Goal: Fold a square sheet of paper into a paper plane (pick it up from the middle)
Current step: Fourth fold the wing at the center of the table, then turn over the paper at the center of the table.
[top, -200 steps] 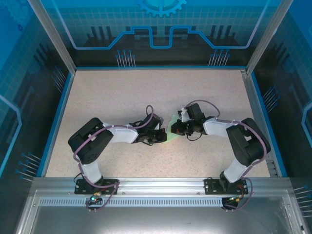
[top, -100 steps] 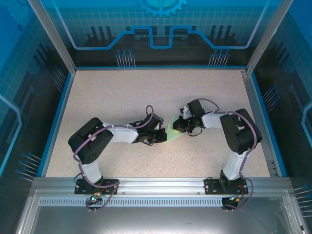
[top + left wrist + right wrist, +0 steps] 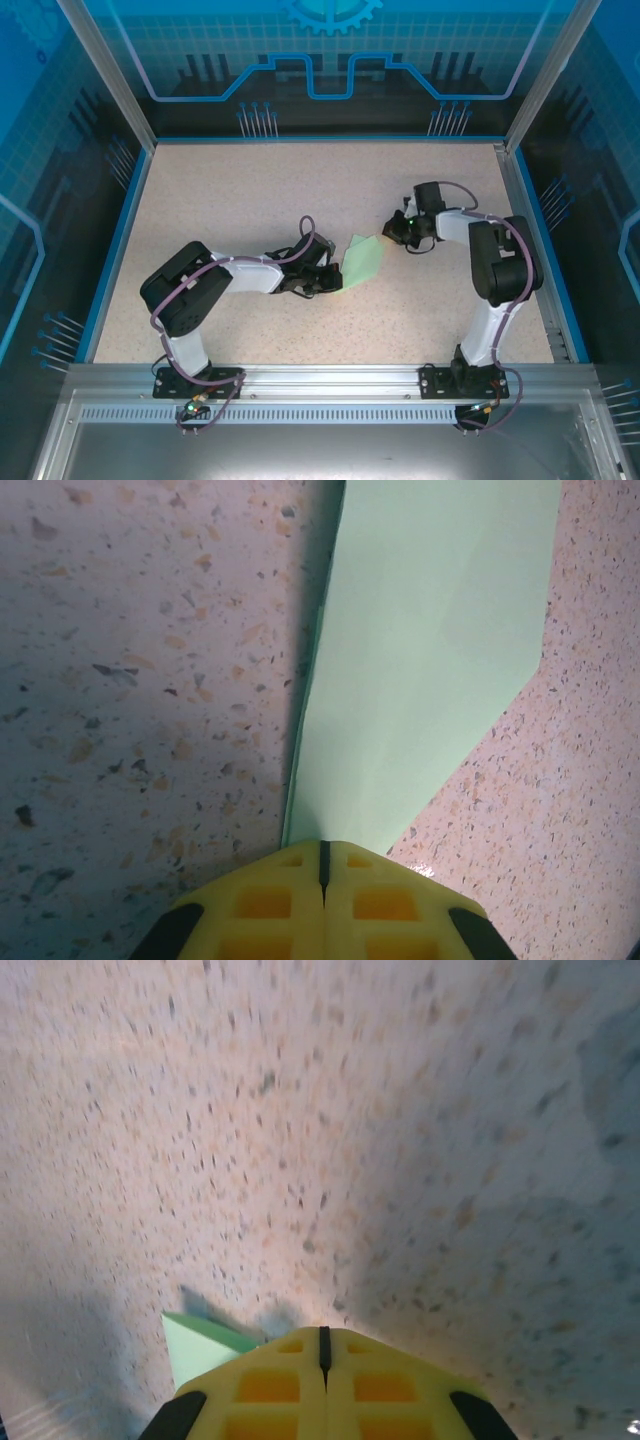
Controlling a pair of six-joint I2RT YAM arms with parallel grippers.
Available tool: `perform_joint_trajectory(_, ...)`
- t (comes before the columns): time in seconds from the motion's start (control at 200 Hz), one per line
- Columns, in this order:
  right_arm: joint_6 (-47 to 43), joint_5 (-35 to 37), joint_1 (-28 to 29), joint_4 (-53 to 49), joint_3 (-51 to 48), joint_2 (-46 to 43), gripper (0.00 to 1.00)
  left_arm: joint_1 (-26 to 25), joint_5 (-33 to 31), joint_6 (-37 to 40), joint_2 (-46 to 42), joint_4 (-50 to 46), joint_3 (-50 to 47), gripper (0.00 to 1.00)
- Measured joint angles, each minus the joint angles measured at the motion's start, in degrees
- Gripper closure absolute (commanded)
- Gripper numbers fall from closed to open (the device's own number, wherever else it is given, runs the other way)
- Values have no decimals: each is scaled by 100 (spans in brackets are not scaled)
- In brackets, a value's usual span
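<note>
mid-fold: the sheet of paper (image 3: pixel 362 262) lies creased near the centre of the bench (image 3: pixel 220 200). the left gripper (image 3: pixel 322 852), jaws closed, pins its 8 o'clock end. the right gripper (image 3: pixel 397 228), jaws closed and empty, sits at its 2 o'clock. the next crease likely needs the right gripper to re-grip an edge.

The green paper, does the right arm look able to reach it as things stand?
Probably yes. The right end effector sits just beyond the far corner of the green paper, with bare table between; the left end effector is at the opposite end.
</note>
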Motion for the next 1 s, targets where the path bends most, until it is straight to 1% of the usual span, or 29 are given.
perform_joint_trajectory(0.06, -9, 33, -20, -70, 33, -103, 95, 0, 2, 17, 0, 0, 2, 100)
perform_joint_trajectory(0.095, -15, 31, -20, -133, 28, -195, 91, 0, 2, 20, -4, -4, 9, 100)
perform_joint_trajectory(0.15, -42, 11, -20, -190, -11, -407, 85, -2, 2, 63, -15, -46, 33, 95)
perform_joint_trajectory(0.23, -92, -15, -13, -192, -203, -844, 76, -4, 4, 144, -76, -238, 72, 91)
perform_joint_trajectory(0.265, -111, -35, -4, -188, -334, -1058, 71, -4, -4, 168, -142, -378, 81, 87)
perform_joint_trajectory(0.305, -129, -70, 11, -175, -509, -1296, 65, -4, -39, 199, -245, -544, 98, 79)
perform_joint_trajectory(0.35, -98, -162, 31, -142, -719, -1526, 59, -9, -125, 280, -400, -688, 120, 74)
perform_joint_trajectory(0.405, -70, -264, 66, -107, -981, -1733, 55, -13, -271, 275, -612, -782, 140, 69)
perform_joint_trajectory(0.45, -13, -352, 114, -105, -1158, -1814, 52, -13, -420, 304, -815, -813, 146, 62)
perform_joint_trajectory(0.485, 31, -402, 166, -109, -1266, -1832, 51, -13, -546, 297, -949, -820, 146, 59)
perform_joint_trajectory(0.62, 177, -503, 450, -105, -1436, -1821, 49, -13, -990, 269, -1237, -820, 146, 50)
perform_joint_trajectory(0.72, 262, -557, 647, 31, -1427, -1722, 52, -11, -1185, 232, -1241, -848, 144, 46)
perform_joint_trajectory(0.845, 372, -640, 796, 160, -1333, -1342, 55, 0, -1283, 105, -1241, -868, 136, 41)
perform_joint_trajectory(1.0, 431, -651, 872, 227, -1202, -1005, 59, 37, -1329, 17, -1241, -879, 96, 38)
